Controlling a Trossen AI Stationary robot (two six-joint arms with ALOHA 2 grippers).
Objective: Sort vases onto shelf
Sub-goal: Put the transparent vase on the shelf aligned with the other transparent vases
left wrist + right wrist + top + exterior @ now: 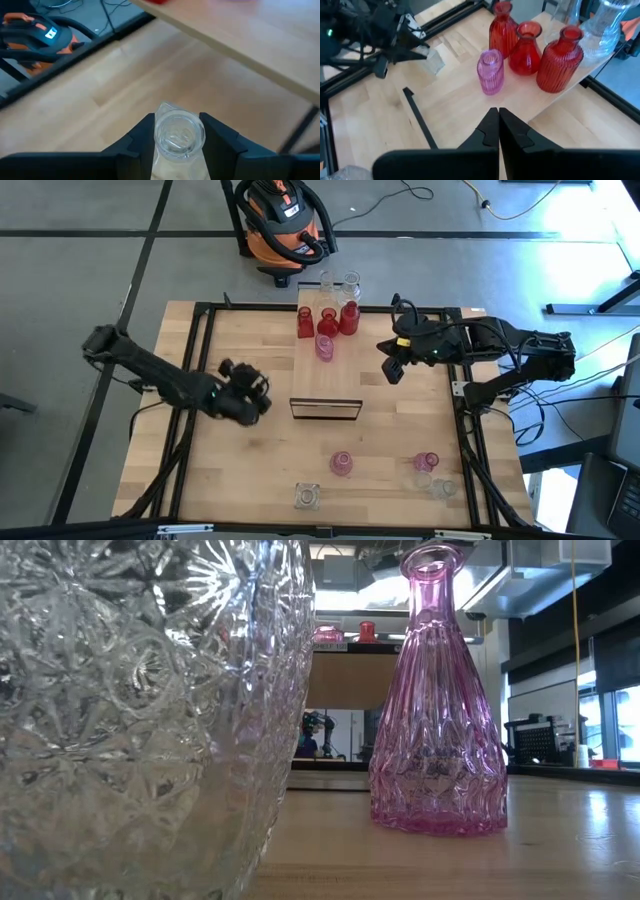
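Left tool (177, 135) clamping clear vase (179, 134), right tool (498, 125) closed empty, shelf (320, 375) between them.

Wooden tabletop (250, 470): lies beneath the left gripper (262, 402) and the right gripper (392, 370), pale planks, bare under both. Black metal frame (205, 315): rails border the tabletop, outboard of each gripper. Orange-and-black shop vacuum (285, 225): stands on the grey floor (80, 270) past the table's far edge, well apart from both grippers. Yellow cable (520, 210): lies on the floor, far beyond the right gripper.
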